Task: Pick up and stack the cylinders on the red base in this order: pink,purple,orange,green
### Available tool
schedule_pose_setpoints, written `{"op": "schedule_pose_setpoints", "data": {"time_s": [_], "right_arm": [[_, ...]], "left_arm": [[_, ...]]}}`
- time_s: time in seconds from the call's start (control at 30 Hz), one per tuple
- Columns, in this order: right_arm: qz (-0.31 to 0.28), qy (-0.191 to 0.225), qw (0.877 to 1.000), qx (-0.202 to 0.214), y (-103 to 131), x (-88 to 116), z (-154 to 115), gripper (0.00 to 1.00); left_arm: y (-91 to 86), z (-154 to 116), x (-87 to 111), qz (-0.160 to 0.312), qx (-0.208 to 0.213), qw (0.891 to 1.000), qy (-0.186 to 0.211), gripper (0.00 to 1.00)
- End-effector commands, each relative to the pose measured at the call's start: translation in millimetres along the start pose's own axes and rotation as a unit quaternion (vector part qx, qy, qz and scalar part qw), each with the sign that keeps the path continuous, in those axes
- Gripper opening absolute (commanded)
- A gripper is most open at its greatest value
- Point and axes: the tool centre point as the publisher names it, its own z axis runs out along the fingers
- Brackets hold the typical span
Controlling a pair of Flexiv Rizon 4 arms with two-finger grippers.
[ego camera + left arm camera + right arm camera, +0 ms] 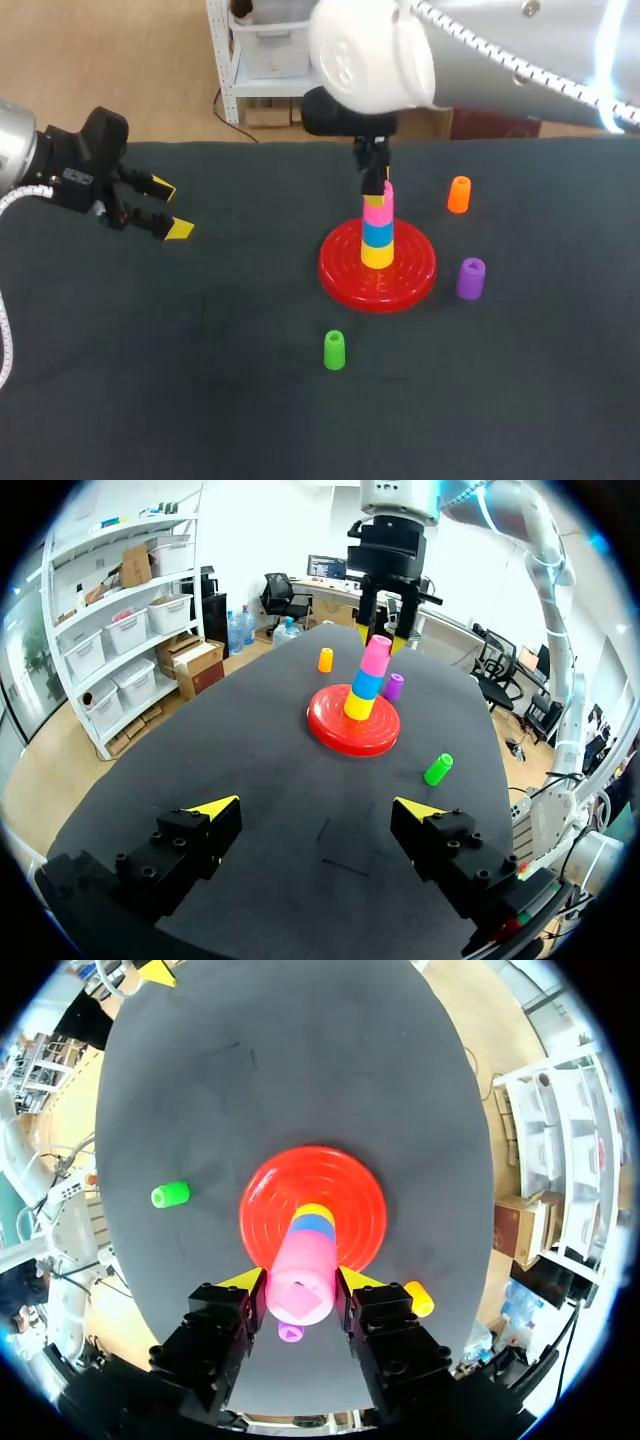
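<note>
Head view, near to far.
Nearest: green cylinder point(334, 350), lower centre of frame, upright on the desk point(200, 380). It's last in the order, so it makes sense that it's untouched.
Next: purple cylinder point(471, 278), right of centre, just beside the red base point(335, 268) but not touching. By my read it's next up.
The base sits mid-frame and carries a yellow cylinder point(377, 254), then a blue cylinder point(377, 233), with the pink cylinder point(377, 210) on top.
The right tool point(376, 185) hangs straight down over the stack, clenched on pink. Vertical hold likely keeps it in line with the pieces below. Judging it's seating pink, with release not yet done.
Further back: orange cylinder point(459, 194), upper right, well apart from the base.
Left tool point(170, 208) is at the frame's left, spread and empty, clear of the right arm.

The right wrist view shows what the head view hides: both fingers point(235, 1310) touch pink from two sides.
The left wrist view gives the side-on look: three pieces stacked, no visible gap.
</note>
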Motion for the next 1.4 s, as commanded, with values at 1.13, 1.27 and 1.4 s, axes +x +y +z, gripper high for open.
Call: {"op": "schedule_pose_setpoints", "data": {"time_s": [1.13,1.27,1.4], "right_arm": [[0.091,-0.09,0.991,0.047,12.5,70.8,-11.0,1.0],[0.119,-0.091,0.988,0.048,27.7,89.0,4.2,1.0],[0.16,-0.084,0.983,0.035,40.1,107.5,30.2,1.0]], "left_arm": [[0.2,0.0,0.5,0.0,0.0,1.0,-0.001,1.0],[0.2,0.0,0.5,0.0,0.0,1.0,-0.001,1.0],[0.2,0.0,0.5,0.0,0.0,1.0,-0.001,1.0]]}}
